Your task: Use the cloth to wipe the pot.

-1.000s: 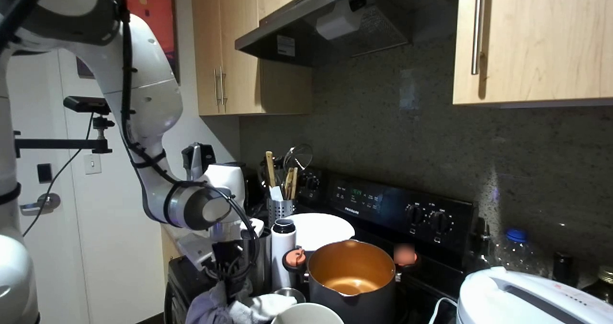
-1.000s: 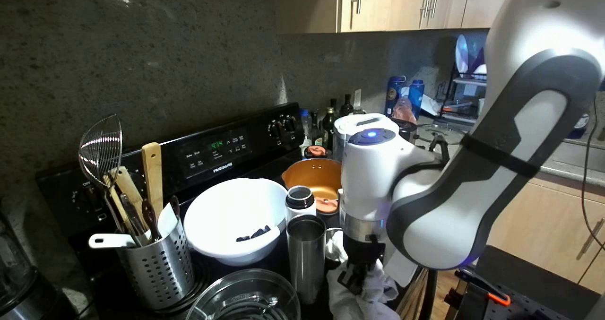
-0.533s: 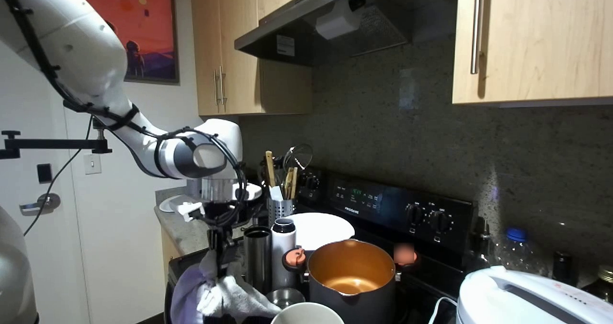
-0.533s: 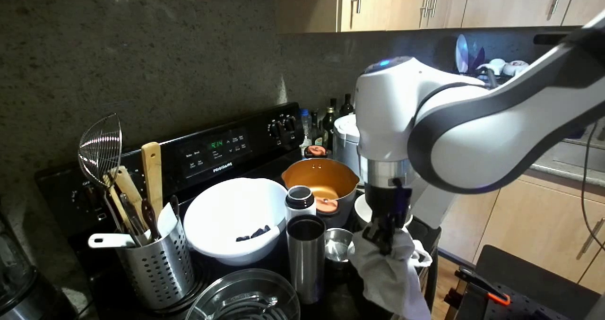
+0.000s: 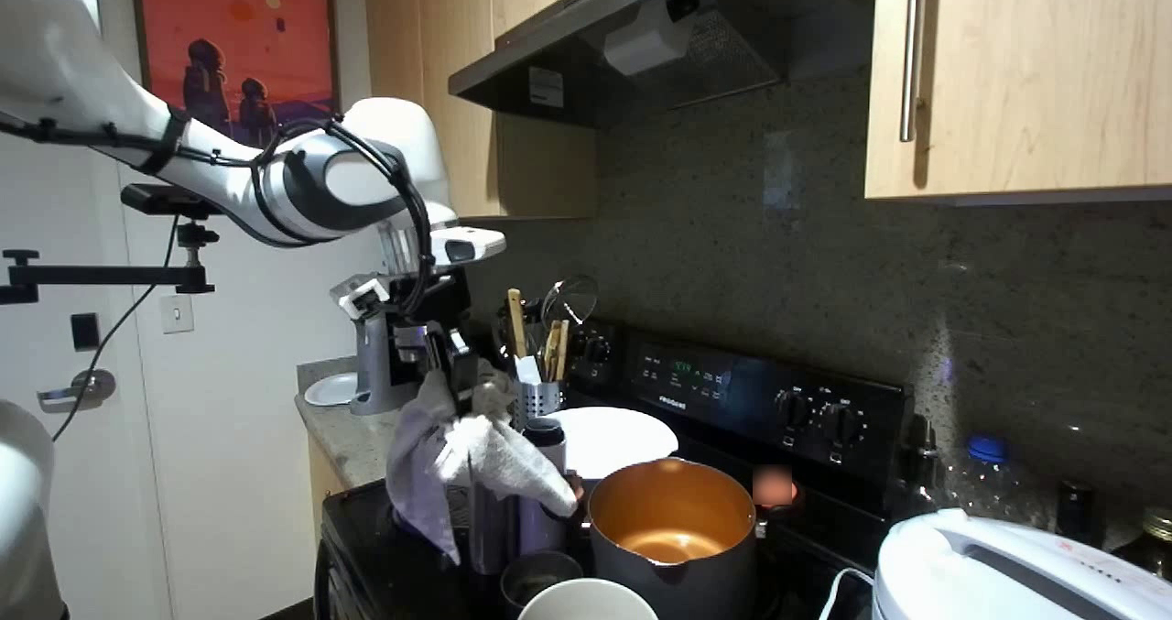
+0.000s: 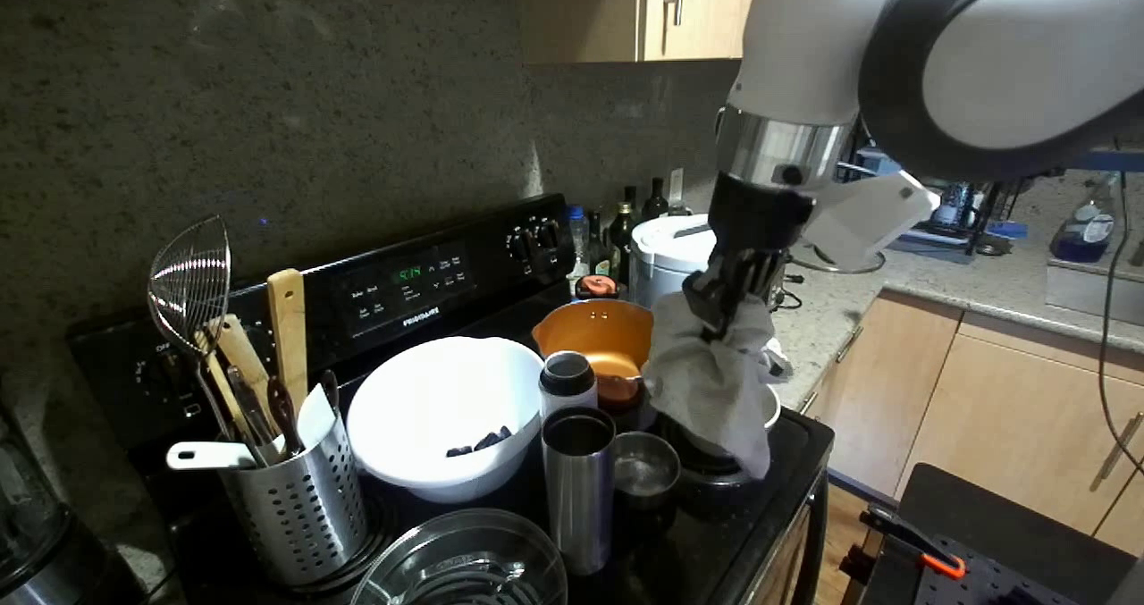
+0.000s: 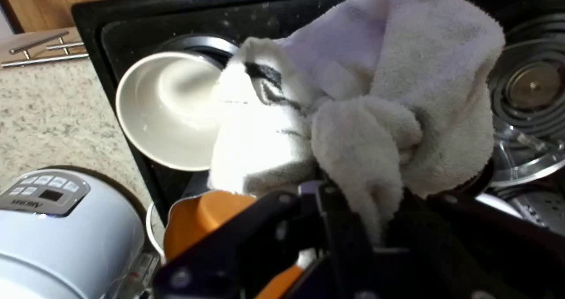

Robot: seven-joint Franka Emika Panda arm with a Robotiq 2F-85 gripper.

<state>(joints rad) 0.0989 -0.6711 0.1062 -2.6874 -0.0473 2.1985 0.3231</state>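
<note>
Gripper (image 6: 718,325): clenched on the cloth (image 6: 706,399), higher than half a second ago in both exterior views.
Cloth: pinched in folds, its loose parts hanging; in an exterior view it now hides parts of the bottle (image 5: 542,538) and tumbler (image 5: 490,533).
Pot (image 5: 655,583): on the stove (image 6: 737,525), unmoved; whether the cloth touches it cannot be told.
Steel cup (image 6: 645,471): near the tumbler, dimmer than before.
Arm (image 5: 339,185): raised, baring more of the poster (image 5: 229,34).
</note>
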